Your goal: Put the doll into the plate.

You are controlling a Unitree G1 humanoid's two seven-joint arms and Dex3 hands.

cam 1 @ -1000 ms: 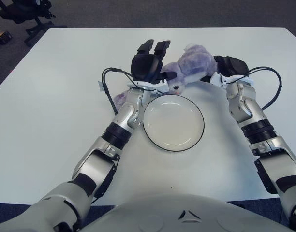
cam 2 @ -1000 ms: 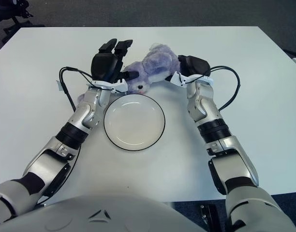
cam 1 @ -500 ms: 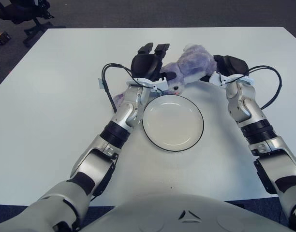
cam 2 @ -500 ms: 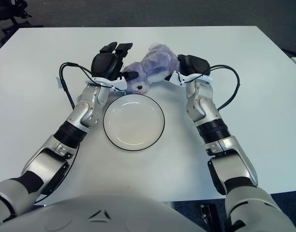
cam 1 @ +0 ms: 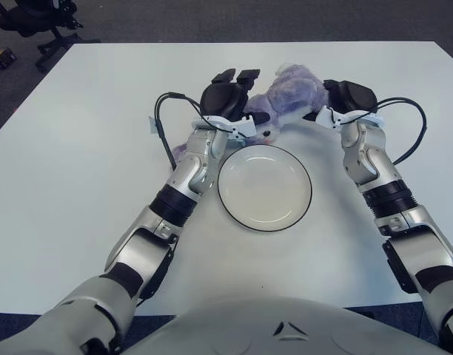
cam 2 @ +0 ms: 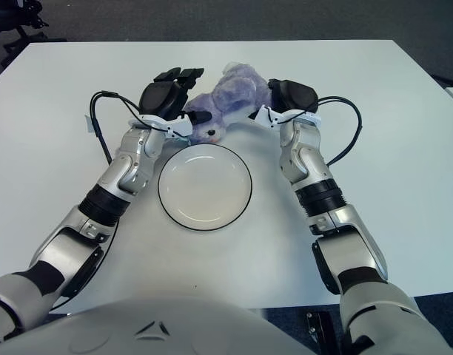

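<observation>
Both hands have moved only slightly and kept the doll (cam 1: 286, 96) about where it was over the last second, while the plate (cam 1: 265, 187) has stayed put. At the left hand (cam 1: 228, 95) the fingers (cam 1: 235, 76) reach out fairly straight along the doll's left flank rather than wrapping it, so this reads as a flat press and not a true grip. The right hand (cam 1: 349, 96) is against the doll's other end; its fingers are partly behind the palm and the plush, but they are nearly closed. Between them sits the purple doll, apparently squeezed from both sides, with its pale face turned down toward the plate. Its long axis runs across the table from one hand to the other. It lies just beyond the plate's far rim, not over the dish yet. A purple scrap of plush (cam 1: 180, 151) shows beside the left forearm. So the coming move looks like the left hand's fingers closing on the doll where it is, both hands equally near, pressure kept even
</observation>
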